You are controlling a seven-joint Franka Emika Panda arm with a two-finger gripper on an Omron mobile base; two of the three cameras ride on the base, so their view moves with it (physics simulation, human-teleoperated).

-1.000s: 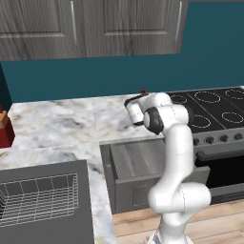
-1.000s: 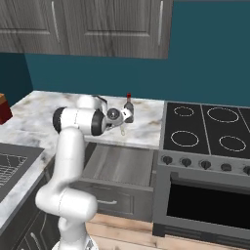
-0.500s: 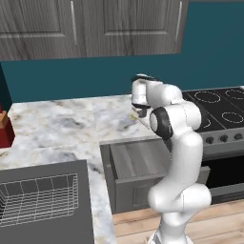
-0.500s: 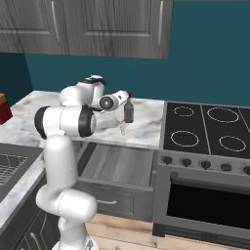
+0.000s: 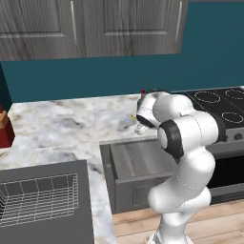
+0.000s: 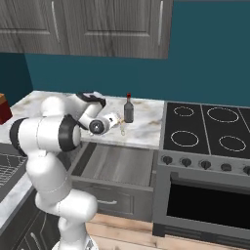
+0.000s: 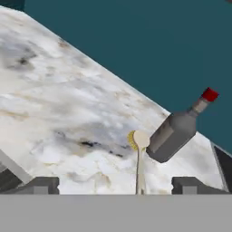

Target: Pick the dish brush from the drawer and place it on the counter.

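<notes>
Centre-bottom of the hand view, w/ our two dark claw (image 7: pixel 115 185) tips set wide apart at either side, we see the thin pale cream dish brush (image 7: pixel 139 163) w/ its round yellowish head at the top end. Its stick handle runs down betw. the tips to the frame's lower edge. Tips stand well clear of the handle on both sides, so we judge the claw wide; whether anything higher up the fingers touches the stick we can't tell.

Brush sits over the white-and-grey veined marble table (image 7: pixel 59 113). The head is just beside the base of a dark grey bottle w/ red cap (image 7: pixel 177 128), which looks tilted only because the view is rolled. In the right base view the brush (image 6: pixel 122 130) shows as a small pale sliver at the claw (image 6: pixel 116 122), centre frame, w/ the bottle (image 6: pixel 128 109) just above it. The wide dark grey box drawer (image 6: pixel 113 166) stands open below the table edge, lower centre.

Handling, as we judge it: light, stiff, thin, prob. a bit slick. Best hold is mid-handle, across the stick, not the bristle head. It may roll once set down, and the bottle is near enough to get knocked.
</notes>
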